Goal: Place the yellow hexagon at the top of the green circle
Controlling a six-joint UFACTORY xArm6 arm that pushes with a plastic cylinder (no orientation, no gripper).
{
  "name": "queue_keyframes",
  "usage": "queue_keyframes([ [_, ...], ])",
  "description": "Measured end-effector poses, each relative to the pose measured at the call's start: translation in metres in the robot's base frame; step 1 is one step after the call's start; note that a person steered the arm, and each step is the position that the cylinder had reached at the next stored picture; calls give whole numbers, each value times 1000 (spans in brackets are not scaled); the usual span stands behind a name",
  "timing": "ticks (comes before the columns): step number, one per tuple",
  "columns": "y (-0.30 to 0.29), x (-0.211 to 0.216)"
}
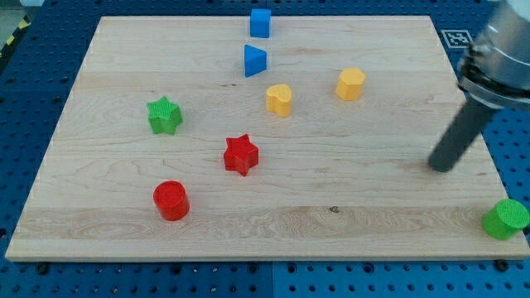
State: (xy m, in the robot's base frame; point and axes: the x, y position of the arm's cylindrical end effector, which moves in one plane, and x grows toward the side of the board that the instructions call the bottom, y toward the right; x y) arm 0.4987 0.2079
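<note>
Two yellow blocks sit at the desk (124, 223) centre-top; the yellow hexagon (351, 84) looks to be the right one, well apart from the green circle (507, 218) at the bottom-right corner. No fingers on this rig: the rod tip (441, 169) rests between them. Best approach: circle to the hexagon's upper-left, then push it down-right, stopping just above the circle.

One camera view only. It looks down at a slant onto the light wooden board (273, 211) from beyond its bottom edge, facing toward the board's far edge. It stands near enough that the board fills almost the whole frame, with a strip of blue perforated table (25, 108) showing round it. The board's far edge appears shorter than its near edge. No second view shares the scene.
</note>
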Motion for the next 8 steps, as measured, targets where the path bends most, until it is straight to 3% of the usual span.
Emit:
queue_keyframes([
  [2, -66, -72],
  [4, -142, -97],
  [6, -136, -171],
  [7, -110, -185],
  [8, -106, -162],
])
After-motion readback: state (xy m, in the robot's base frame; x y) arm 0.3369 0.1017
